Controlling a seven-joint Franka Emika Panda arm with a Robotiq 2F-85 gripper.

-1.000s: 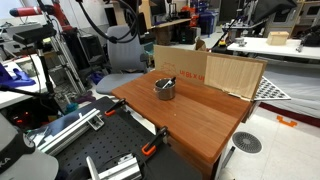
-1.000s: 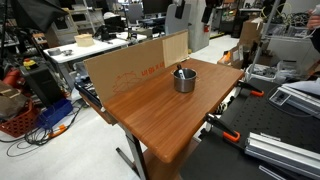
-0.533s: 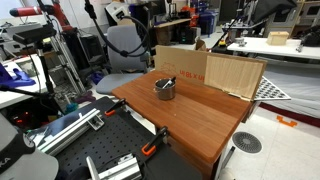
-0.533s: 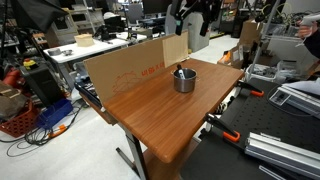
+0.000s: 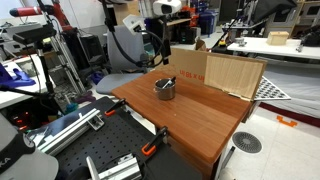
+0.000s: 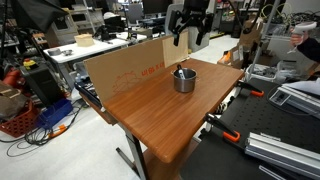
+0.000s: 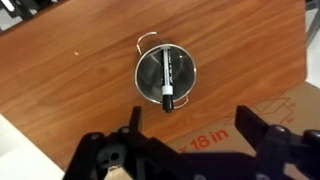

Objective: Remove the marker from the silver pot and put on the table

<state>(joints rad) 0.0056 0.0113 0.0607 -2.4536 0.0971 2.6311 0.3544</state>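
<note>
Our tool [image 7: 188, 115] hangs high over the counter [image 7: 70, 90] with its jaws wide apart and nothing between them; in both exterior views it sits above and slightly to the far side of the pot [image 6: 184, 81]. Straight below in the wrist view, the marker [image 7: 166, 82] lies inside the pot [image 7: 150, 80], one end poking over the rim. It runs lengthwise between the jaws, so we judge that closing would pinch its thin width. The risks come on the way down. A finger could land on the rim and shove or tip the light pot. The marker could roll aside from a glancing touch. The far finger could catch the cardboard panel [image 6: 130, 65] standing just behind. A second ago no tool showed above the counter, and half a second ago it was only entering at the top edge; now it is fully in view [image 5: 158, 38]. The pot and marker have not shifted.
</note>
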